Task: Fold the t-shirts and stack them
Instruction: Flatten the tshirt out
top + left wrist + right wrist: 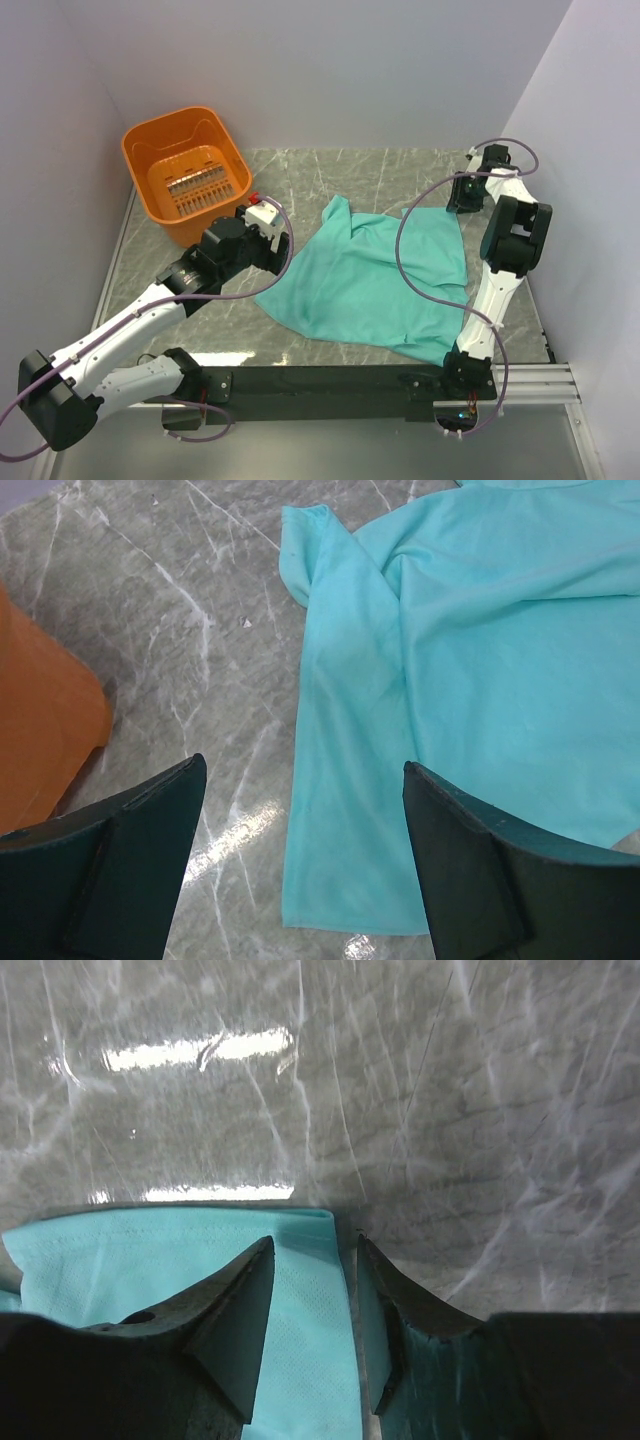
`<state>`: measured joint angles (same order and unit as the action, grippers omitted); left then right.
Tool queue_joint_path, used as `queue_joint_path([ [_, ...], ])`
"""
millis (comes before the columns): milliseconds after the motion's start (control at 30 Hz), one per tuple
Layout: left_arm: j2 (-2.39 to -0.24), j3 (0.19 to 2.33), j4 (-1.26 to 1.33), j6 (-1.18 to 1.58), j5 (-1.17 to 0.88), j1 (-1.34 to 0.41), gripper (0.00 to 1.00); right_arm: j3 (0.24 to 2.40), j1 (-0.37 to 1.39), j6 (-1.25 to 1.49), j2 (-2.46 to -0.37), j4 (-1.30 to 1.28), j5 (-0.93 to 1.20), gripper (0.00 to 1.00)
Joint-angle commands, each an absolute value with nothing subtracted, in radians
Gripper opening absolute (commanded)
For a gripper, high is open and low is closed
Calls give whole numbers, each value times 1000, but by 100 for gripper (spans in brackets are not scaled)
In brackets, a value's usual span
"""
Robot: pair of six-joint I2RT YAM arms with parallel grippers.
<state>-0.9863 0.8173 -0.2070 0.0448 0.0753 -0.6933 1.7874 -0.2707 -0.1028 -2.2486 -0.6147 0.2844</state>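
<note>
One teal-green t-shirt (pixel 380 285) lies spread and slightly rumpled on the marble table (pixel 330 170). My left gripper (pixel 278 240) hovers at the shirt's left edge, wide open and empty. In the left wrist view the gripper (pixel 304 765) frames the shirt's (pixel 470 650) left edge and its near corner. My right gripper (pixel 462 207) is low at the shirt's far right corner. In the right wrist view the right gripper (pixel 315 1241) is narrowly open, and its jaws straddle the corner edge of the shirt (pixel 180 1260), which lies flat on the table.
An orange plastic basket (pixel 165 125) stands at the back left, close behind my left gripper, and shows at the left edge of the left wrist view (pixel 40 740). White walls close in the table on the left, back and right. A black rail runs along the near edge.
</note>
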Motion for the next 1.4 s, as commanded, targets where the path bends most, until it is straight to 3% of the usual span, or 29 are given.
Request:
queue_joint_path([
  [0,-988,824,-190,34,58,-695,85,1825,-264,-115,-2256,-656,293,46],
  [267,-991,822,-190,34,61,-695,85,1853,-264,-110,-2276,-680,304,40],
  [467,-996,818,-189,34,61,-695,85,1878,-264,-120,-2278,-693,340,22],
  [500,-997,819,-189,34,63,-695,85,1876,-262,-120,-2273,-687,345,15],
  [667,-1009,818,-176,40,57,-693,85,1781,-270,-124,-2173,-614,399,0],
  [1000,-1271,957,-34,297,-247,-506,82,1500,-302,-78,-1919,-329,586,0],
  [1367,-1916,1535,-99,453,-206,-515,71,1496,-302,-60,-1937,-331,615,0],
])
